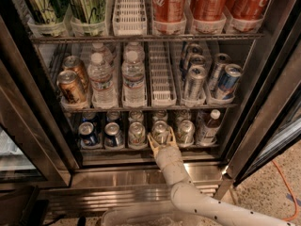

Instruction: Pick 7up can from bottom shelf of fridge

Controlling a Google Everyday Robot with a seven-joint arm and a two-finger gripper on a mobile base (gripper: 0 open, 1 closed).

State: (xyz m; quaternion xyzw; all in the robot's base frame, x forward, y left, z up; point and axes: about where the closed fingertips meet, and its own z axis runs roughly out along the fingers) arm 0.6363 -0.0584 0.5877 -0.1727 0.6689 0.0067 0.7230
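Single camera view. It sits high, in front of the fridge [244, 93], and is tilted down to face straight into the open cabinet. It is close in: three shelves fill the frame, and the upper edge cuts the top row. The bottom shelf [141, 149] lies just below mid-frame. The top shelf and its cans are nearest the lens. The arm [202, 206] comes in from the lower right corner, pointing away from the camera. The gripper [161, 136] is at the front edge of the bottom shelf, near centre.
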